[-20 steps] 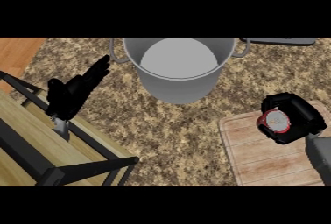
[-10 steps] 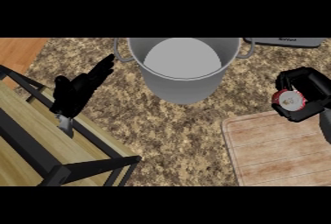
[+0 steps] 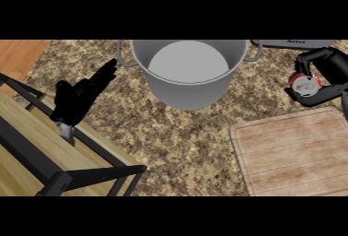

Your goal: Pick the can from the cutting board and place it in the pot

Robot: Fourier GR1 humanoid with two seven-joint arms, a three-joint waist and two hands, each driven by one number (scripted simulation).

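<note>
My right hand (image 3: 326, 73) was at the far right of the scene, its fingers and thumb curled round the can (image 3: 304, 84), which showed its red and white end between them. I held the can in the air above the speckled counter (image 3: 183, 133), just past the far edge of the cutting board (image 3: 292, 154) and to the right of the pot (image 3: 188, 73). Nothing of the can touched the board or the pot. My right hand arched over the can from the far side, with the thumb reaching under it from the near side.

The pot stood at the far middle of the counter, open, with a handle on each side. The cutting board lay at the near right, pale wood with grooves across it.

My left hand (image 3: 80, 97) was at the left, over the counter's edge, fingers straight and pointing toward the pot's left handle, holding nothing. Below it ran a wooden surface with a black frame (image 3: 68, 173).
</note>
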